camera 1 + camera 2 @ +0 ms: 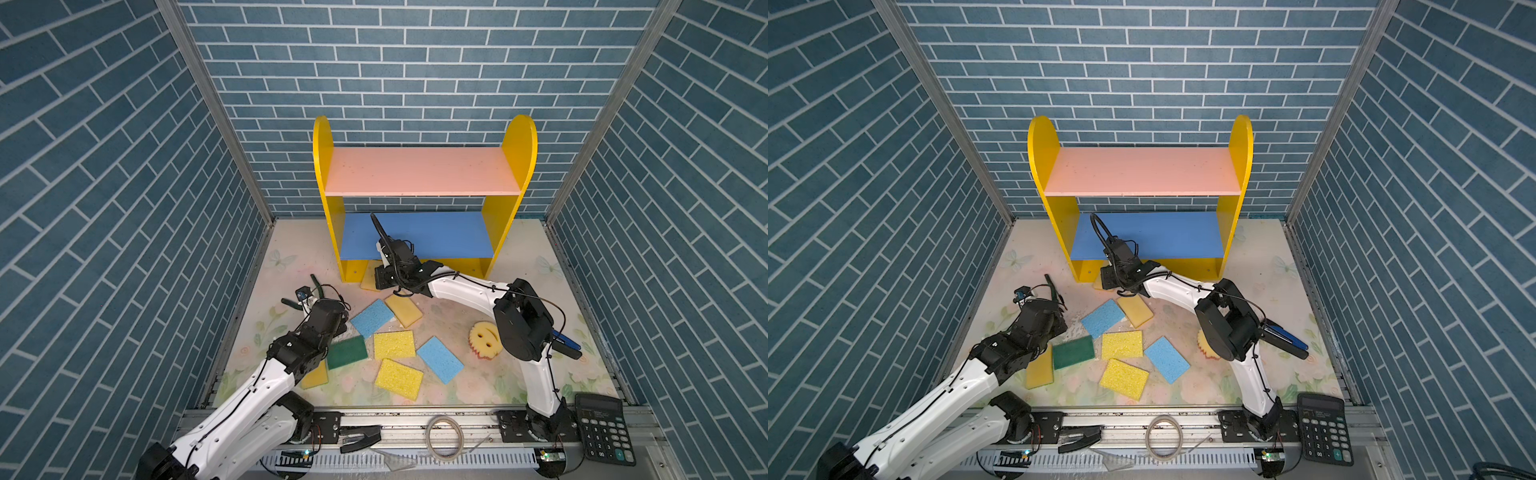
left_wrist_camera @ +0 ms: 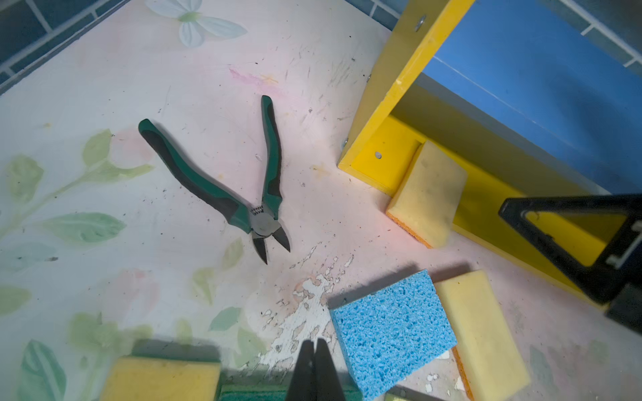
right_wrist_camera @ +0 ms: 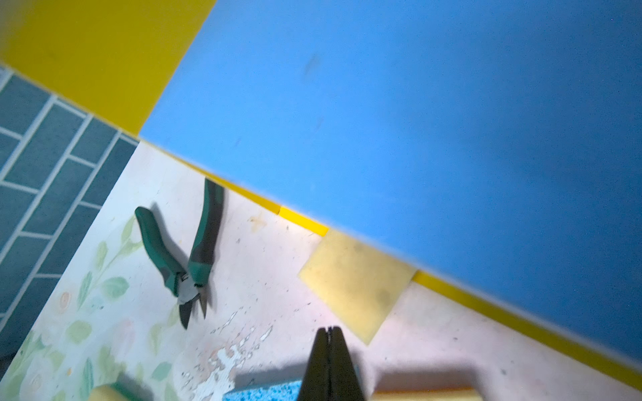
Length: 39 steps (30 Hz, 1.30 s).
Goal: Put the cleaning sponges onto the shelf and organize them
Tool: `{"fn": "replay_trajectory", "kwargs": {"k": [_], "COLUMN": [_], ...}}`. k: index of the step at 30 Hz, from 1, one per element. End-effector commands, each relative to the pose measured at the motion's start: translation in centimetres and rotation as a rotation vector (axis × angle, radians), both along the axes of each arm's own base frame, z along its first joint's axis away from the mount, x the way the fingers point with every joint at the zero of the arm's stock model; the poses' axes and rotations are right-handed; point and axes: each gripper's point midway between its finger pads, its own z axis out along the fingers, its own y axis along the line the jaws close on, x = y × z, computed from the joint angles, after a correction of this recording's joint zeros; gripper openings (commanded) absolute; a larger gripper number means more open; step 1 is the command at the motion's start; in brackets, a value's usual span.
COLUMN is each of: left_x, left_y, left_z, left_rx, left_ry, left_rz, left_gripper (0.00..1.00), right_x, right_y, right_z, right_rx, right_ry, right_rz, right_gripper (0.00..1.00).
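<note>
Shelf (image 1: 424, 170) is holding one tan sponge (image 3: 357, 284) at its seven o'clock corner; we are hovering our clenched, empty right gripper (image 3: 330, 330) just beside it.

white arm links (image 1: 249, 386), black joints (image 1: 521, 328), thin black cables (image 1: 379, 227), tapered black gripper fingers (image 2: 303, 376)

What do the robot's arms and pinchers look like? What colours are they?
The left arm and right arm have smooth white shells with chunky black joints. Thin black cables run along them. The left gripper and right gripper are black, each with two flat fingers that taper to a narrow tip.
</note>
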Motion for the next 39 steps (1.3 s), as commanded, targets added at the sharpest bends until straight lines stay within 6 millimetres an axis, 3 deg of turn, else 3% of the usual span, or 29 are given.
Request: {"fn": "replay_trajectory", "kwargs": {"k": [1, 7, 10, 14, 17, 29, 39], "left_x": [-0.7, -1.0, -1.2, -1.2, -1.2, -0.9, -1.2], "left_y": [0.6, 0.9, 1.1, 1.2, 1.3, 0.9, 0.9], "left_z": [-0.6, -0.3, -0.5, -0.5, -0.6, -1.4, -1.9], "left_rx": [-0.004, -0.004, 0.002, 0.005, 0.003, -0.004, -0.007], "left_ry": [0.022, 0.022, 0.034, 0.034, 0.034, 0.054, 0.065], "left_rz": [0.015, 0.02, 0.023, 0.027, 0.028, 0.021, 0.021], "left_gripper": [0.0, 0.0, 0.0, 0.02, 0.03, 0.05, 0.05], "right_x": [-2.4, -3.4, -3.1, -1.9, -1.2, 2.3, 4.7], "right_y": [0.6, 1.4, 1.6, 1.5, 1.9, 0.1, 0.5], "right_z": [-2.4, -5.3, -7.1, -7.9, -8.3, -7.8, -6.7], "right_rx": [-0.034, -0.049, -0.075, -0.072, -0.059, -0.08, -0.087], "right_ry": [0.081, 0.145, 0.168, 0.159, 0.153, 0.025, -0.141], "right_rz": [0.046, 0.08, 0.073, 0.024, 0.013, -0.106, -0.094], "right_gripper": [0.0, 0.0, 0.0, 0.0, 0.0, 0.0, 0.0]}}
